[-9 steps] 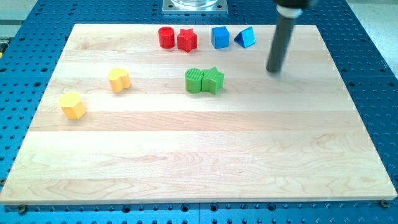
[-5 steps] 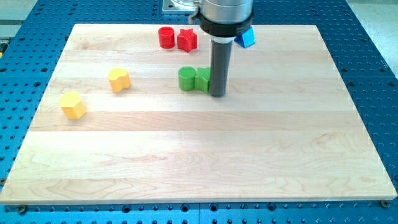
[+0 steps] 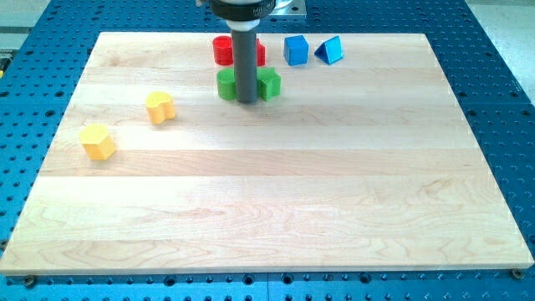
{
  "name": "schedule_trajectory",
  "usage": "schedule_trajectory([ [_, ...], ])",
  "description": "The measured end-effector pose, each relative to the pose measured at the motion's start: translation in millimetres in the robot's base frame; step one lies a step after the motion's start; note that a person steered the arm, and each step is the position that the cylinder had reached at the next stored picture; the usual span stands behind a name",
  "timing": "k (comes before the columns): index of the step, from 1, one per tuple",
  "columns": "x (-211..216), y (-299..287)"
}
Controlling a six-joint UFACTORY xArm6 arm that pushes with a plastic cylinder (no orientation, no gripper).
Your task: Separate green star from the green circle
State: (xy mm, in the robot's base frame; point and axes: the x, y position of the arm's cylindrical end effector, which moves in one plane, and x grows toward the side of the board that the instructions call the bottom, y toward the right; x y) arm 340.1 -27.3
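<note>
my tip [image 3: 247, 101] sits down on the wooden board [image 3: 267, 209], wedged between the green circle [image 3: 226, 84] on the view's left and the green star [image 3: 269, 84] on the view's right; it is a plain rod with nothing to open or close. both greens lie near the view's top, just below the red cylinder [image 3: 221, 49] and a red block [image 3: 260, 52] half hidden behind the rod. blue cube [image 3: 295, 49], blue triangle [image 3: 329, 50], and two yellow blocks [image 3: 159, 107] [image 3: 98, 141] stand apart
</note>
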Motion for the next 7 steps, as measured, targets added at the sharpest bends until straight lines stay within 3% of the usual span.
schedule_trajectory([
  [2,31.3,4.8],
  [4,-17.9,39.9],
  [7,-12.5,32.5],
])
